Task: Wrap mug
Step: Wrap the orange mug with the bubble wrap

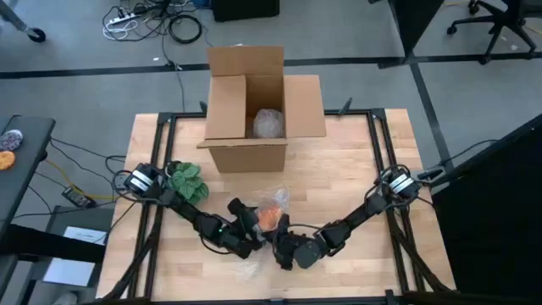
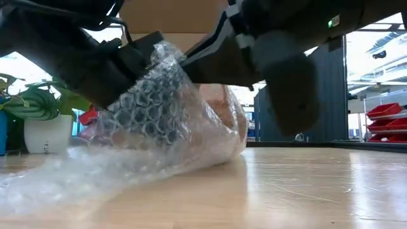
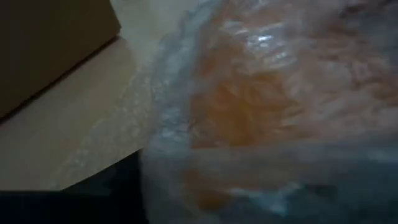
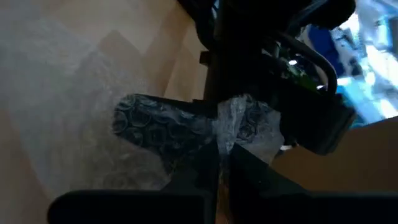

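An orange mug (image 1: 268, 217), lying on the table's near half at about six o'clock from the cardboard box, is bundled in clear bubble wrap (image 2: 152, 114) whose loose tail trails flat over the wood toward seven o'clock in the high view.

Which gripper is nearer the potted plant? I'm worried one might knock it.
Left. The left gripper is at the bubble wrap mid-table, a short way from the plant beside its arm; the right gripper sits farther over, beyond the wrap.
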`<state>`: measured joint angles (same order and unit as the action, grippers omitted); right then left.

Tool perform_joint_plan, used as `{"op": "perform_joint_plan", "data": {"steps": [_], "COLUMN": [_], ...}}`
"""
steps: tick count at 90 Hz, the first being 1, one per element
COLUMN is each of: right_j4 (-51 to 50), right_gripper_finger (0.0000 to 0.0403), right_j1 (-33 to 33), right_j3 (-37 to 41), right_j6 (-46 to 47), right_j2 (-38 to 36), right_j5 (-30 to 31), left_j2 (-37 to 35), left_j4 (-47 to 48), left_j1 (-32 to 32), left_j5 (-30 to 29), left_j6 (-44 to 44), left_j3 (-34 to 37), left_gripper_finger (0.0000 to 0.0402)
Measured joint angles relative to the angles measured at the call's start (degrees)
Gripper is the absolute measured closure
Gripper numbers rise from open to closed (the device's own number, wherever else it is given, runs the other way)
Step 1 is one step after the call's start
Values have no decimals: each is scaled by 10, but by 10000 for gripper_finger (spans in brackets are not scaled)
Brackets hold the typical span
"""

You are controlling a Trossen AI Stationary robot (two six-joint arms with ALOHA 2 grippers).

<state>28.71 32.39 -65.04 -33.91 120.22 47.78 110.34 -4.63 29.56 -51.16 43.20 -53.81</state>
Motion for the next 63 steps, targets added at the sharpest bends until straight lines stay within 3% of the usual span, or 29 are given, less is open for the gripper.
{"op": "perform_joint_plan", "data": {"steps": [20, 47, 63], "right_j4": [-7, -21, -20], "right_gripper_finger": [396, 385, 375], "right_j1": [2, 0, -1], "right_j3": [-5, -3, -3], "right_j6": [8, 9, 8], "right_j2": [10, 8, 8], "right_j5": [23, 20, 18], "left_j2": [-15, -111, -126], "left_j4": [74, 246, 324], "left_j1": [8, 37, 44], "left_j5": [20, 111, 88], "left_j6": [-7, -19, 10], "left_j3": [-3, -4, -4], "left_gripper_finger": [117, 117, 117]}}
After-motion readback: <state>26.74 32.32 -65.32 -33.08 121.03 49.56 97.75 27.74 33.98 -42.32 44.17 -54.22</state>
